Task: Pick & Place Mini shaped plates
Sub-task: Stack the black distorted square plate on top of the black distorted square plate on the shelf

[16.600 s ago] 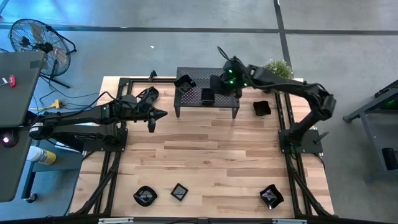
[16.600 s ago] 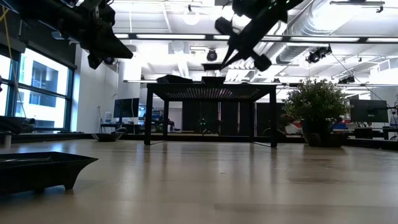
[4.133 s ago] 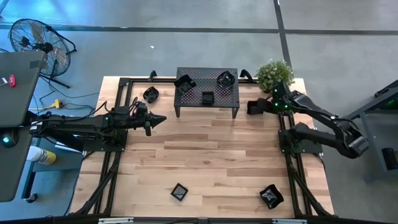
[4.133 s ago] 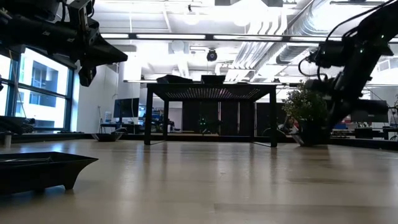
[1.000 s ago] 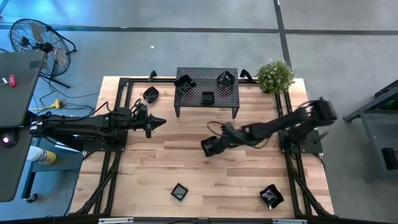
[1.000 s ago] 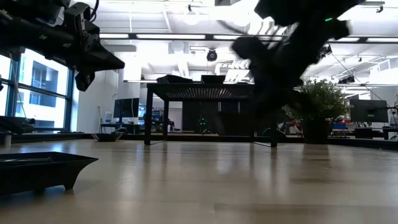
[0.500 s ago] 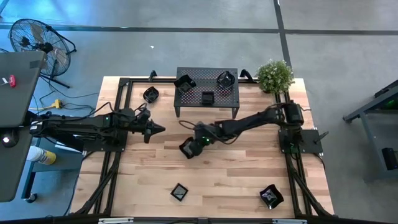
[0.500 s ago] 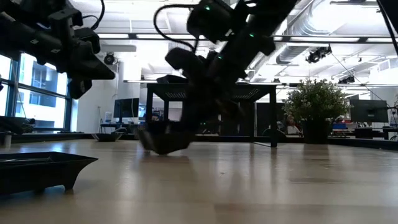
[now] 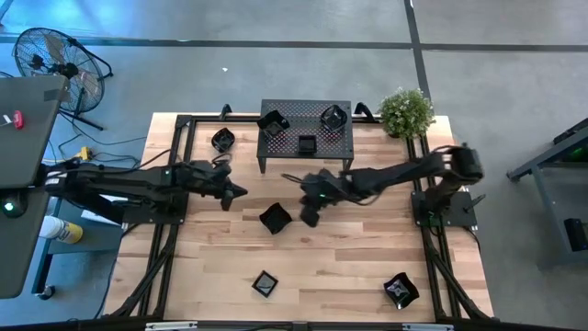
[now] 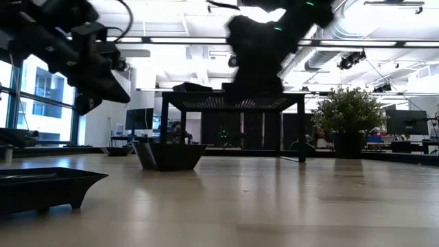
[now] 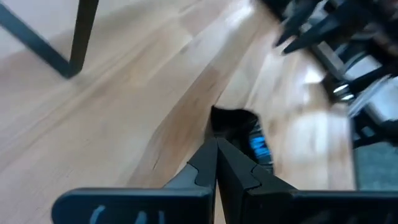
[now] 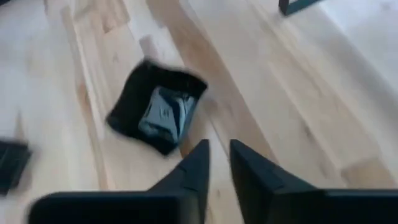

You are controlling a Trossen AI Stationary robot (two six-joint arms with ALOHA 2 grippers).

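Observation:
A small black square-ish mini plate [image 9: 275, 218] rests on its base on the wooden table [image 9: 349, 257] near the middle; it also shows in the right wrist view [image 12: 158, 115] and the low view [image 10: 169, 155]. My right gripper [image 9: 309, 217] hovers just right of it, raised and slightly open, with nothing between its fingers [image 12: 200, 160]. My left gripper [image 9: 239, 192] is shut and empty, left of the plate and above the table [image 11: 216, 155]. Three more mini plates sit on the black rack [image 9: 306, 138].
Other mini plates lie on the table: one at the far left [image 9: 223, 140], two near the front edge [image 9: 265, 283] [image 9: 401, 290]. A potted plant [image 9: 405, 110] stands at the far right. Black frame rails [image 9: 175, 230] run along both sides.
My right gripper carried the plate toward the table's left, set it on the table near the middle, opened and let go. It then drew back up and toward the right while rolling. The plate now stands alone on its base. My left gripper has tipped downward.

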